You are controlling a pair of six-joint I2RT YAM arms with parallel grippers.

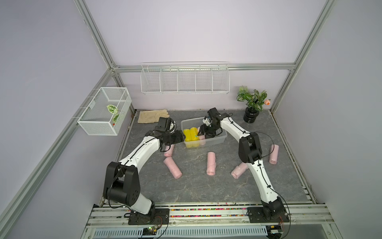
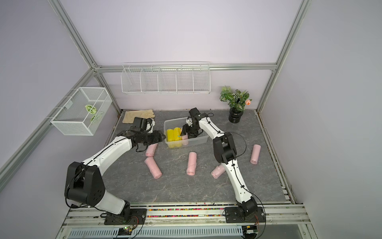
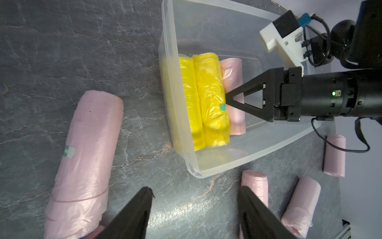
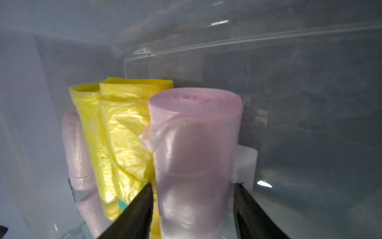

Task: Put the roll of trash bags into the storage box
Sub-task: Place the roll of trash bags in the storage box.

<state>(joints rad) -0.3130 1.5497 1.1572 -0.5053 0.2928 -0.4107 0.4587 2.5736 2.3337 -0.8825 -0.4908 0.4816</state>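
Roll of trash bags [image 4: 194, 134], pink, lies inside the storage box [image 3: 248, 157], just beside two yellow rolls [image 3: 198, 99]; the right gripper [image 4: 193, 184] is around it, jaws apart, with a thin gap on each side; the left gripper [image 3: 195, 188], jaws apart and empty, hovers just left of the box; five other pink rolls [image 1: 210, 163] lie on the table [image 1: 186, 190].
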